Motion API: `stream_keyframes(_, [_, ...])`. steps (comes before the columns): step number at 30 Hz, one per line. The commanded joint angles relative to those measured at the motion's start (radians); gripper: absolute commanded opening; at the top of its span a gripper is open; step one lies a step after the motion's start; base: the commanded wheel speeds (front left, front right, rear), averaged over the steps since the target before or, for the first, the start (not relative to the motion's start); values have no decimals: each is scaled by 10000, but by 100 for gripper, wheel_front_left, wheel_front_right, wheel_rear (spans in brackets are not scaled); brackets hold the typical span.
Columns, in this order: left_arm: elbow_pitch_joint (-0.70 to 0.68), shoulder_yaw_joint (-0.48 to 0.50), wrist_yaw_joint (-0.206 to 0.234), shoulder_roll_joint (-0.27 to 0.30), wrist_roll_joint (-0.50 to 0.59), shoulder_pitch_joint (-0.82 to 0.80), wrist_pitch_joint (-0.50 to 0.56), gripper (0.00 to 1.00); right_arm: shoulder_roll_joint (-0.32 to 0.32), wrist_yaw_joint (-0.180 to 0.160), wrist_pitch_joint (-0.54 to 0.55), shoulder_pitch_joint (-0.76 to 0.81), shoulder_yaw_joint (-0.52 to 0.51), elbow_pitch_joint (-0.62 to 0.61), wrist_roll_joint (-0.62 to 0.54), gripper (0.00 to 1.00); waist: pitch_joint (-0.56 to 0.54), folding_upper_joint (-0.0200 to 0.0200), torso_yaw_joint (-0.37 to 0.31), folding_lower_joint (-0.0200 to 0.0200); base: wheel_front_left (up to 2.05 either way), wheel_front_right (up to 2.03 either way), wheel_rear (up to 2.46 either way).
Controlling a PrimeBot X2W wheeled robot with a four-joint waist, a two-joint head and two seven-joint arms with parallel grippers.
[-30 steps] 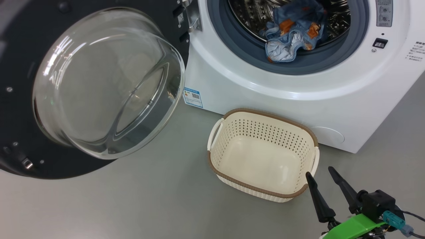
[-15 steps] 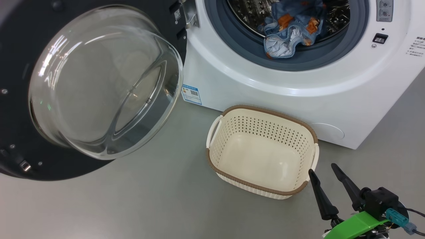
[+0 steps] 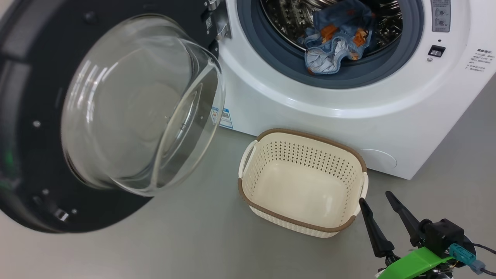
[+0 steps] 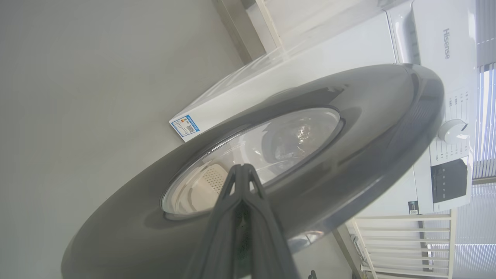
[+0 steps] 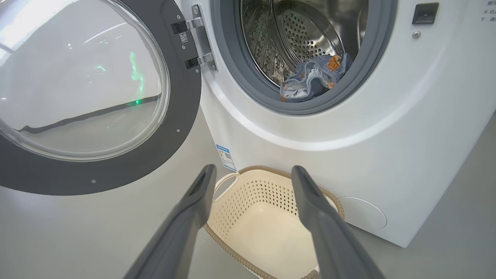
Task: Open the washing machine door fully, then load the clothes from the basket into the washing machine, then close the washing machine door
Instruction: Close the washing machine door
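- Sitting on a plain grey floor (image 3: 193,248), the white washing machine (image 3: 310,116) has its door (image 3: 31,97) hanging open at the left.
- Clothes (image 3: 333,42) lie at the drum's mouth. The basket (image 3: 294,155) stands on the floor just in front of the machine.
- The door has swung inward since a moment ago, and its glass bowl now overlaps the blue label sticker (image 3: 226,117).
- Left gripper (image 4: 242,170) is clenched on nothing at the door's outer face. Right gripper (image 3: 374,196) is spread wide and grasps nothing, beside the basket.
- "Hisense" (image 4: 446,43) reads on the machine's top panel.

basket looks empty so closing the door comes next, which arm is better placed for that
Left. The left gripper, shut, is right at the outer face of the door, likely set to push it toward the washing machine. The right gripper hangs open by the basket.
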Motion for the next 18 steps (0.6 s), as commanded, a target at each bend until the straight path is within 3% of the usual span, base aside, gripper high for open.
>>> stream_keyframes(1, [-647, 113, -32, 335, -170, 120, 361, 0, -1, 94, -120, -226, 218, -206, -133, 100, -69, -1, -33, 0, 0, 0, 0])
stream_keyframes(18, [-4791, -200, -32, -1099, -1584, 1239, 2132, 0, 80, 94, -120, 257, -163, -315, -144, 100, -449, -1, -425, 0, 0, 0, 0])
